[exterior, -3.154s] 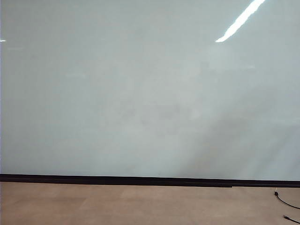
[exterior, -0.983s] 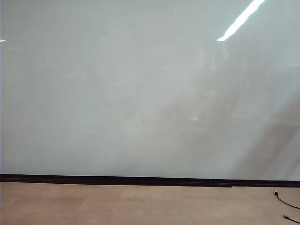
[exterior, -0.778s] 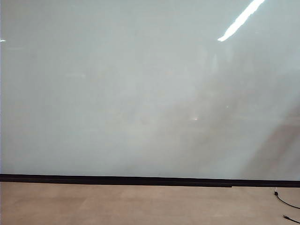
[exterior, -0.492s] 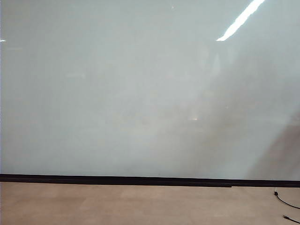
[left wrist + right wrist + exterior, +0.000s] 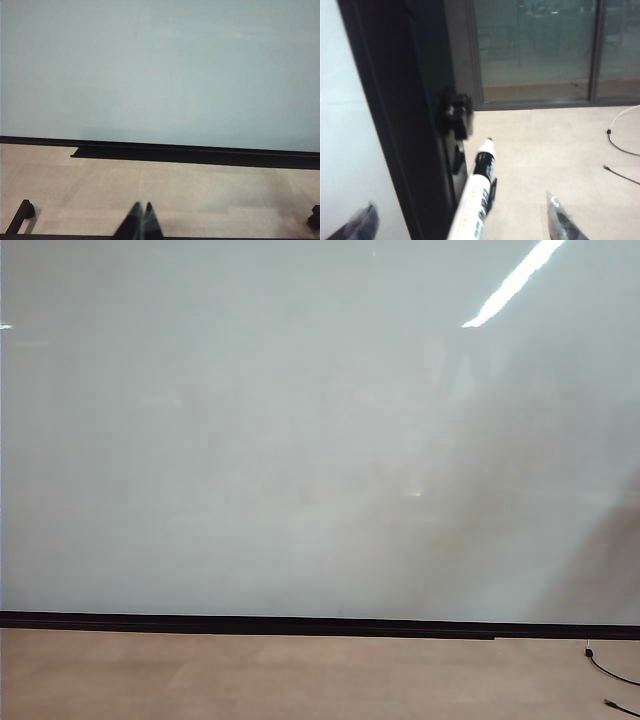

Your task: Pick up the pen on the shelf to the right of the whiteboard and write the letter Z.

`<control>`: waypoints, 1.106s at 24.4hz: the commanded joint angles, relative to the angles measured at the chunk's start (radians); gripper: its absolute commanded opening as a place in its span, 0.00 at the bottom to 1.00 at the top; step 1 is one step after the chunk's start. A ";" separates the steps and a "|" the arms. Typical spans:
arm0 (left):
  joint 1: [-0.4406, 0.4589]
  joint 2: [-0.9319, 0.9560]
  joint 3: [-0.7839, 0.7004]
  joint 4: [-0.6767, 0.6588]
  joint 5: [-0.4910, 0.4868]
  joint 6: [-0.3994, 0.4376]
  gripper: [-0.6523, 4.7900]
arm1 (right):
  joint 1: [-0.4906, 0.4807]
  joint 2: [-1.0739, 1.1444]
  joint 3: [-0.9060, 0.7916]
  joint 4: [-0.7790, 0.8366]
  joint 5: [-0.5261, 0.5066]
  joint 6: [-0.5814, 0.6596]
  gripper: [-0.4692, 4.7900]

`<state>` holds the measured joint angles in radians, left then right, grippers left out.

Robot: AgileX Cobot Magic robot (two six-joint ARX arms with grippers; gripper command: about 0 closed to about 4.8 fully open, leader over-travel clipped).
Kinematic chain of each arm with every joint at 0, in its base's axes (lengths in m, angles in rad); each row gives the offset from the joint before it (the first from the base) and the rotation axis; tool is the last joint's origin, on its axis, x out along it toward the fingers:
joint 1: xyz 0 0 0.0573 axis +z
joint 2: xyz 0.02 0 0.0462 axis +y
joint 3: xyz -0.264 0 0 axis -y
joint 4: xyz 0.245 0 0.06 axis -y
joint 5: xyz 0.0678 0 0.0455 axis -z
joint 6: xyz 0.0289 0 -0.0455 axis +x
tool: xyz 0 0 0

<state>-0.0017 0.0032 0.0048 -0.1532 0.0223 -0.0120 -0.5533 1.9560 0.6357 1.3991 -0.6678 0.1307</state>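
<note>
I'm holding my right gripper (image 5: 465, 220) wide open, fingers either side of the pen (image 5: 474, 196), not touching yet. Pen's standing by the black frame (image 5: 400, 125) at the whiteboard (image 5: 300, 440) edge, tip up. Looks light, stiff, smooth plastic, prob. slippery, so I'm aiming mid-barrel, below the cap, squeezing square. Left gripper (image 5: 140, 226) is hanging shut, empty, over the floor (image 5: 200, 200) near the board. No Z written yet.

The whiteboard (image 5: 300, 440) is seen as a large, glossy, pale grey-white surface, bordered below by a black strip above the tan floor; no writing can be made out. The pen (image 5: 476, 192), slim and white with black print and a small dark tip, is seen beside the board's dark frame edge.
</note>
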 commanded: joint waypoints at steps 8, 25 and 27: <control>0.000 0.000 0.002 0.011 0.000 0.004 0.11 | 0.002 0.002 0.004 0.014 0.045 0.054 0.89; 0.000 0.000 0.002 0.011 0.000 0.004 0.11 | 0.020 0.002 0.003 -0.024 0.045 0.059 0.84; 0.000 0.000 0.002 0.011 0.000 0.004 0.11 | 0.020 0.002 0.003 -0.027 0.047 0.051 0.84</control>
<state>-0.0017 0.0029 0.0044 -0.1532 0.0223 -0.0120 -0.5331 1.9621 0.6353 1.3689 -0.6224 0.1898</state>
